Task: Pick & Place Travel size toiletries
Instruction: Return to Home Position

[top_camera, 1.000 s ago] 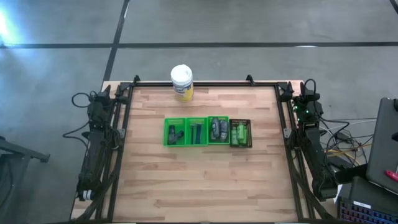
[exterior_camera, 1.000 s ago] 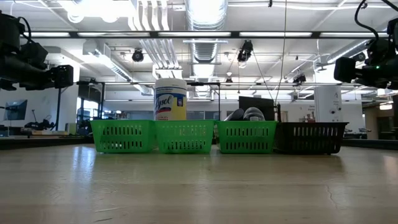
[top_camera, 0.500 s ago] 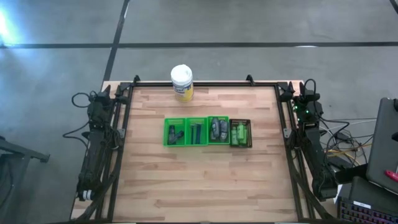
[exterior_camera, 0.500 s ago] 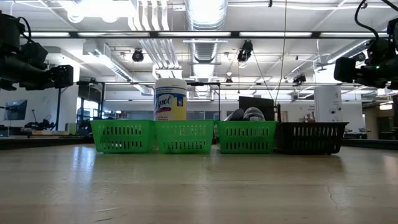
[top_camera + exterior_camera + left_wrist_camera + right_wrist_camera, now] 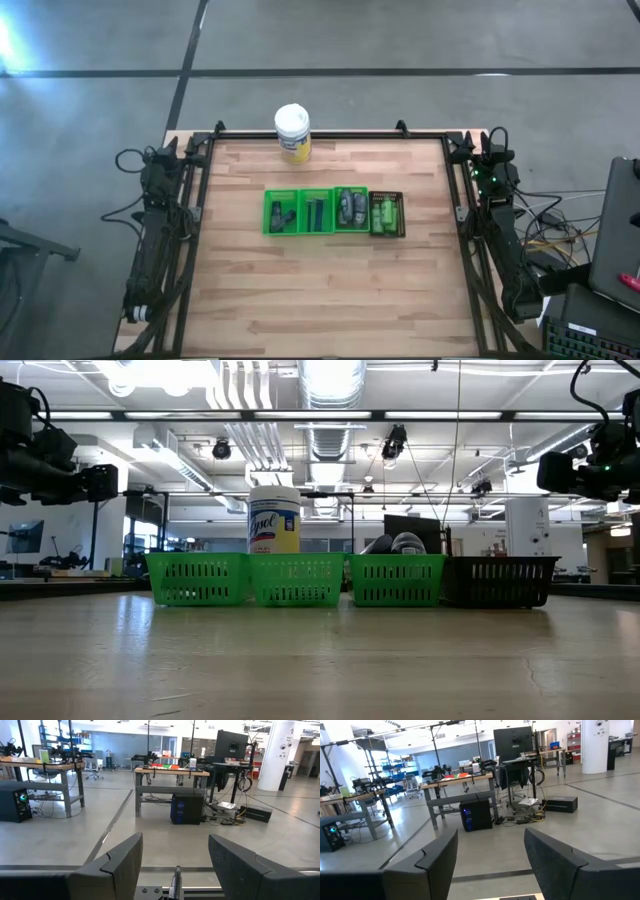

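Four small baskets stand in a row mid-table: three green baskets (image 5: 300, 192) and one dark basket (image 5: 402, 214) at the right end. In them lie the travel size toiletries: dark pieces (image 5: 282, 215), a dark stick (image 5: 316, 211), grey bottles (image 5: 349, 207) and bright green bottles (image 5: 384, 215). The grey bottles' tops (image 5: 395, 544) show over a green basket's rim. My left gripper (image 5: 175, 845) is open beside the table's left edge, far from the baskets. My right gripper (image 5: 490, 845) is open beside the right edge. Both point level past the table's far edge, with nothing between their fingers.
A big white-lidded jar with a yellow label (image 5: 292, 133) stands at the table's far edge, behind the baskets (image 5: 274, 520). Bare wooden tabletop (image 5: 320, 290) lies on the near side of the row. A black frame rail (image 5: 310, 133) runs round the table.
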Controlling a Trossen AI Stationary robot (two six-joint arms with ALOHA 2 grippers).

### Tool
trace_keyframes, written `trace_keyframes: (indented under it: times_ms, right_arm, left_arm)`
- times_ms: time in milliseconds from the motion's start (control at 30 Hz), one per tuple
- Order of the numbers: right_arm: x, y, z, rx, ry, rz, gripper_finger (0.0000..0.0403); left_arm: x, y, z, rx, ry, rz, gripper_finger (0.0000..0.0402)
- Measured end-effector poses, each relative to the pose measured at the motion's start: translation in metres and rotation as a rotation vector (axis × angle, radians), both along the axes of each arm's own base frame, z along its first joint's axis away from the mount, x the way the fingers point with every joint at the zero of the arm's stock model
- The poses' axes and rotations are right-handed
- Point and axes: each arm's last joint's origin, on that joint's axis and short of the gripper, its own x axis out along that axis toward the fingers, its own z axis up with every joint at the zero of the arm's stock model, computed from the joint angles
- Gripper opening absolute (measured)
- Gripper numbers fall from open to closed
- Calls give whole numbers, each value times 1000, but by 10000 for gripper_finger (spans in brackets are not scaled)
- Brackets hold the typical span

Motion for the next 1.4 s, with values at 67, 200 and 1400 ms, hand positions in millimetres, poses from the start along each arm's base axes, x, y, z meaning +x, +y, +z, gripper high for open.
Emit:
trace_keyframes:
  times_ms: [67, 200, 1400]
  right_arm:
    - [0, 0, 0, 0, 0, 0, 221]
    - [0, 0, 0, 0, 0, 0, 219]
    - [0, 0, 0, 0, 0, 0, 336]
  left_arm:
    - [0, 0, 0, 0, 0, 0, 232]
    - [0, 0, 0, 0, 0, 0, 232]
    - [0, 0, 0, 0, 0, 0, 232]
